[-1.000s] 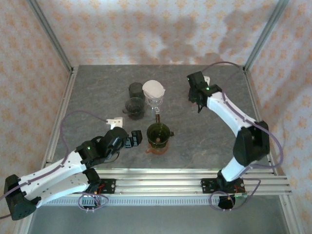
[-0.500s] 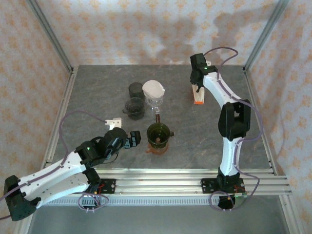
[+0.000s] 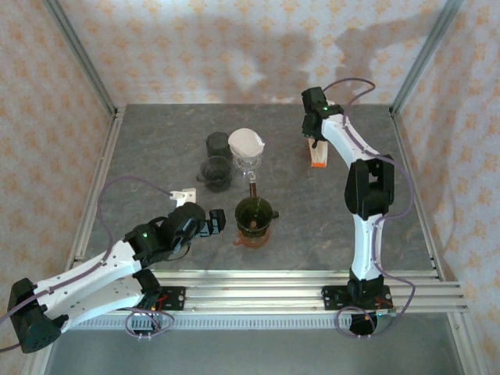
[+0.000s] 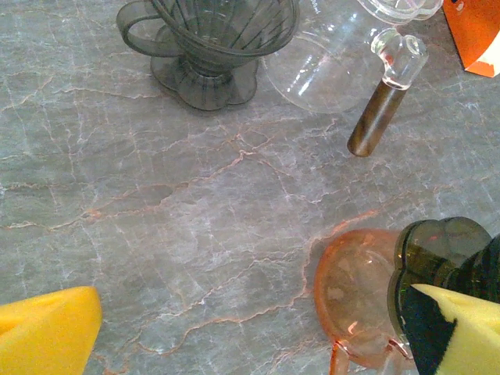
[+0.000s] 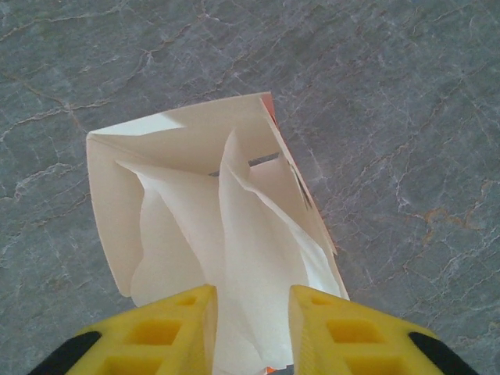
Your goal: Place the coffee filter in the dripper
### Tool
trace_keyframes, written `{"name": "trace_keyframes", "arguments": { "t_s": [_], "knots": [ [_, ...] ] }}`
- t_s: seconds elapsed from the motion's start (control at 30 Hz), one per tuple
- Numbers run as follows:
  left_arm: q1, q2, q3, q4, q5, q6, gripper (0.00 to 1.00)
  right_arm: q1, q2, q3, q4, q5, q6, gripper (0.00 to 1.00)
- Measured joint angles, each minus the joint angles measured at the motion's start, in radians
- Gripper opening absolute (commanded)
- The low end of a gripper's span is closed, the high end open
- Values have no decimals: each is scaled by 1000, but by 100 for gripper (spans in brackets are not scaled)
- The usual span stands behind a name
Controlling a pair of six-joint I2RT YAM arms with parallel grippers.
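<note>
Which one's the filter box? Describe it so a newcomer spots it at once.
Start at the grey stone table and look to its far right side, below the right arm's end effector. The filter box stands there alone, apart from the drippers clustered mid-table. It is the only orange-and-white carton, open-topped with white paper inside.

Grey marble tabletop [image 3: 156,148] fills the middle of the frame. A small white piece [image 3: 183,193] lies left of centre. Floral-patterned walls [image 3: 195,47] stand behind, aluminium rails [image 3: 258,283] along the bottom.
</note>
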Motion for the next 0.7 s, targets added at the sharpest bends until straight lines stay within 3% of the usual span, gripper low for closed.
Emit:
{"name": "trace_keyframes", "arguments": {
  "t_s": [0.13, 0.27, 0.57, 0.7],
  "knots": [
    [6, 0, 0, 0, 2, 0, 100, 0, 6, 2, -3, -2, 3, 17],
    [6, 0, 0, 1, 5, 0, 100, 0, 9, 2, -4, -2, -1, 0],
    [13, 8, -13, 2, 20, 0, 100, 2, -4, 2, -3, -2, -11, 0],
    [13, 18, -14, 8, 24, 0, 100, 13, -84, -37, -1, 11, -15, 0]
  ]
}}
